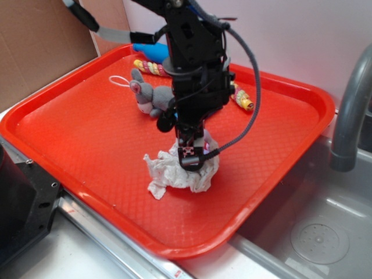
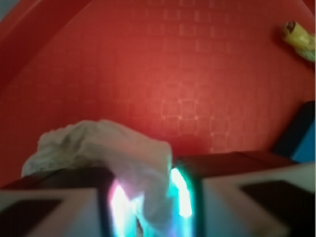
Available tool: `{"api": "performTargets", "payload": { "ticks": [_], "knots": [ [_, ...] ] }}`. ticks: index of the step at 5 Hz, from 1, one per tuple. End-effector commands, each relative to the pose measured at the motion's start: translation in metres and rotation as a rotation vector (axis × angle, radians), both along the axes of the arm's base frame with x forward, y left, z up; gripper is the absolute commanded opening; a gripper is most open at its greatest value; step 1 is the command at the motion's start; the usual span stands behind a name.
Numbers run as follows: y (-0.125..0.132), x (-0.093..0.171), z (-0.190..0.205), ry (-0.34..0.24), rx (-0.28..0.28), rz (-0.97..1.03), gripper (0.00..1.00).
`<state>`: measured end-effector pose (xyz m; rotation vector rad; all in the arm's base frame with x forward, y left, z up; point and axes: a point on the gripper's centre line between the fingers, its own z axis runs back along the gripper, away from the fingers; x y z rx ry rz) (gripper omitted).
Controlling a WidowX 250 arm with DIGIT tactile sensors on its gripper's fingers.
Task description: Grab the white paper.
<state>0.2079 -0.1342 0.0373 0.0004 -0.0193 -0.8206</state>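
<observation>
White paper (image 1: 177, 170), one crumpled wad, is seen lying on the red tray (image 1: 75, 125), toward the tray's near edge. The fingers (image 1: 191, 156) are lowered onto its top and, in the wrist view, are clamped on a fold of the paper (image 2: 148, 173) pinched between them. One grey plush mouse (image 1: 148, 96) is placed behind the paper, further into the tray. Two striped yellow items (image 1: 149, 66) (image 1: 243, 99) and one blue object (image 1: 150, 51) are set near the tray's far rim. One grey faucet (image 1: 349, 110) is seen right of the tray.
</observation>
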Motion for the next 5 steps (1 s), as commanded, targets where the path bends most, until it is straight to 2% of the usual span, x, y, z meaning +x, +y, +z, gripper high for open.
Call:
{"api": "performTargets", "payload": {
  "ticks": [1, 2, 3, 4, 5],
  "knots": [
    [0.048, -0.032, 0.070, -0.115, 0.084, 0.297, 0.00],
    [0.093, -0.053, 0.118, -0.133, 0.055, 0.550, 0.00],
    [0.136, -0.083, 0.164, -0.179, 0.017, 0.803, 0.00],
    [0.178, -0.089, 0.206, -0.211, -0.004, 1.055, 0.00],
    [0.182, -0.083, 0.207, -0.224, 0.036, 1.302, 0.00]
  ]
}}
